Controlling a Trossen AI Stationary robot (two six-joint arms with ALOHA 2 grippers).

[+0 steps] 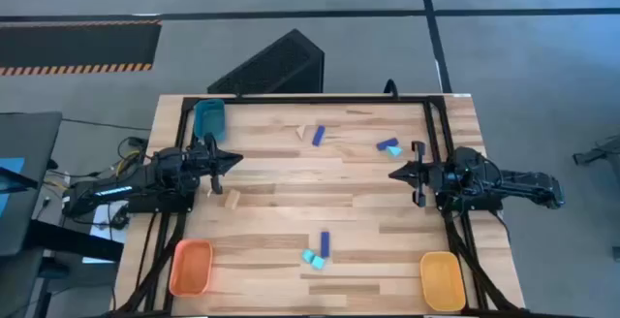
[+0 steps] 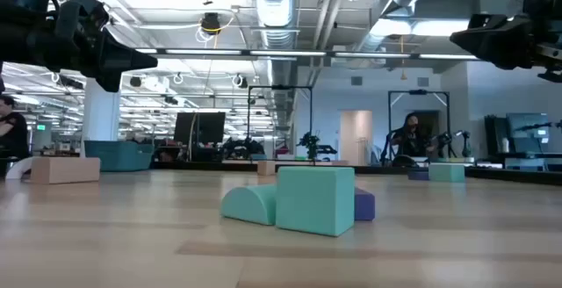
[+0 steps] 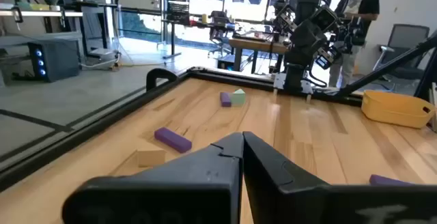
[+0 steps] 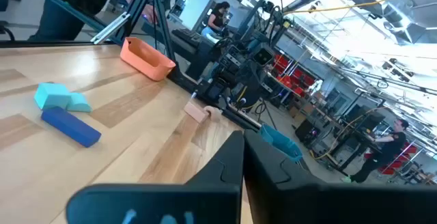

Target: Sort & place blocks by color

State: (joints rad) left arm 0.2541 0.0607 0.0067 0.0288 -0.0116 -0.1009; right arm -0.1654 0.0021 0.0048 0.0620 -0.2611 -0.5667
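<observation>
Small blocks lie scattered on the wooden table [image 1: 281, 216]. A dark blue bar [image 1: 318, 136] lies beside a wood piece [image 1: 301, 134] at the far middle. Another blue bar with a cyan block [image 1: 389, 147] lies far right. A third blue bar [image 1: 325, 243] lies next to cyan blocks [image 1: 312, 258] near the front. Two wood pieces lie at the left. My left gripper [image 1: 235, 160] hovers shut over the table's left side. My right gripper [image 1: 394, 174] hovers shut over the right side. They point toward each other, and neither has anything between its fingers.
A teal tray [image 1: 208, 117] sits at the far left corner, an orange tray [image 1: 191, 267] at the near left and a yellow tray [image 1: 441, 279] at the near right. A black frame [image 1: 310, 100] runs along the table's far and side edges. People show in the room beyond.
</observation>
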